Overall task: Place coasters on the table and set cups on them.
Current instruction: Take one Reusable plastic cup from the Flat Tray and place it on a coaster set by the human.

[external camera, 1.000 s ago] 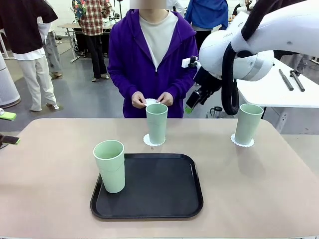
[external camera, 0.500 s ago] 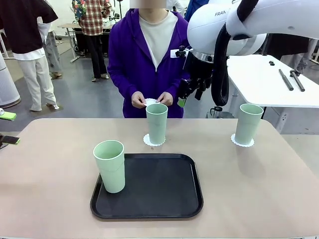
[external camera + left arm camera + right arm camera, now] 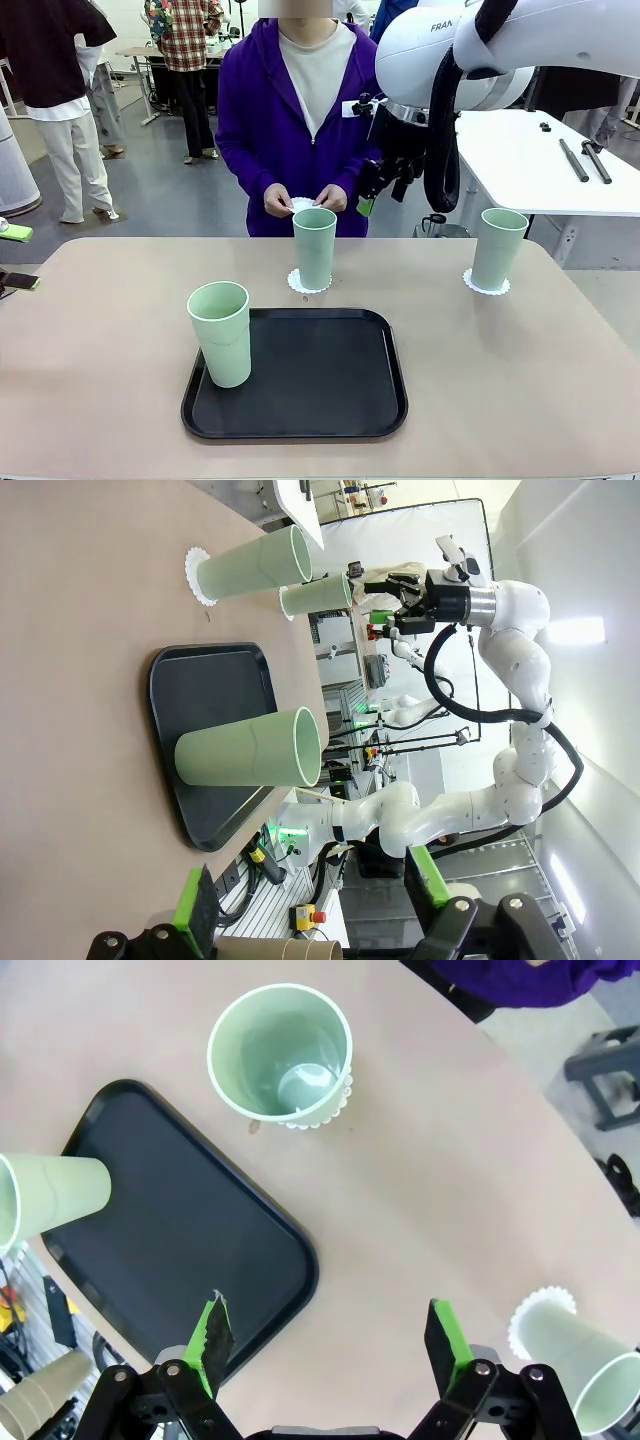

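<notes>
The nearest cup [image 3: 221,335] is stood upright on the left part of the black tray [image 3: 330,400], long axis vertical, open mouth up and narrow base down. The tray is laid flat on the table [image 3: 100,400]. The left gripper [image 3: 312,905] is seen with its fingers wide apart and nothing between them. Farther back, the middle cup [image 3: 315,247] is seated upright on a coaster [image 3: 296,283] just beyond the tray. The right cup [image 3: 498,248] is likewise set mouth-up on another coaster [image 3: 472,285], well off to the right. The right gripper [image 3: 378,198] is held high over the table's far edge, jaws spread and empty. Beyond it, a third coaster [image 3: 303,204] is held in the person's hands [image 3: 278,201]
</notes>
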Controlling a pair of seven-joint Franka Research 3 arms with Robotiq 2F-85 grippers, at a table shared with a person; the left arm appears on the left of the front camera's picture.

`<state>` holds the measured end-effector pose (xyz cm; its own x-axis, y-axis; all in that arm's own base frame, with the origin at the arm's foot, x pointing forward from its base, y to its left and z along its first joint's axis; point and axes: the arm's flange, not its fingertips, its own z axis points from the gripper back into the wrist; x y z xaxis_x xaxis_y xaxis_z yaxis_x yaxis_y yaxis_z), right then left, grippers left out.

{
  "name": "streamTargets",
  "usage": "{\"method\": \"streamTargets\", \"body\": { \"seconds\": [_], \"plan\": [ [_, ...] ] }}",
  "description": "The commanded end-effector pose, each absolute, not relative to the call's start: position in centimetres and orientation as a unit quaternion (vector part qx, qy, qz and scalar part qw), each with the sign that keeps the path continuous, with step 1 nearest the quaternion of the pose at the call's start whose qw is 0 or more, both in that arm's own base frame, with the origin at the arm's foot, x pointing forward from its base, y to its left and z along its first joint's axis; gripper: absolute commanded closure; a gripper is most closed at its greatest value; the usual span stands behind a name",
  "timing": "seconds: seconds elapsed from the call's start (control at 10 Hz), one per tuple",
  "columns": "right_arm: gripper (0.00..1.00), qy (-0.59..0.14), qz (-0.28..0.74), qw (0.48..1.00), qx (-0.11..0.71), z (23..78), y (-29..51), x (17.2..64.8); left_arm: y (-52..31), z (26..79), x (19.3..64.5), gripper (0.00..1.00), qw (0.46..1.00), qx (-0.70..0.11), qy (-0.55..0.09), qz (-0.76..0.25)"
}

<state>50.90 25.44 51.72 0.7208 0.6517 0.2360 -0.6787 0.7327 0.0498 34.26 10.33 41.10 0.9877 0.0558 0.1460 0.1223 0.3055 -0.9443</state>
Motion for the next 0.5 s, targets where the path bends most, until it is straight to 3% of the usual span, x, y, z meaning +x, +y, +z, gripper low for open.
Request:
{"method": "streamTargets", "body": {
  "seconds": [0.0,0.4],
  "plan": [
    [0.00,-0.108,0.359,0.925,0.067,51.75,25.43,50.93,10.32,41.27,34.29,0.00,0.799,-0.595,-0.084,-0.025],
    [0.00,-0.108,0.359,0.925,0.067,51.75,25.43,50.93,10.32,41.27,34.29,0.00,0.799,-0.595,-0.084,-0.025]
  ]
}}
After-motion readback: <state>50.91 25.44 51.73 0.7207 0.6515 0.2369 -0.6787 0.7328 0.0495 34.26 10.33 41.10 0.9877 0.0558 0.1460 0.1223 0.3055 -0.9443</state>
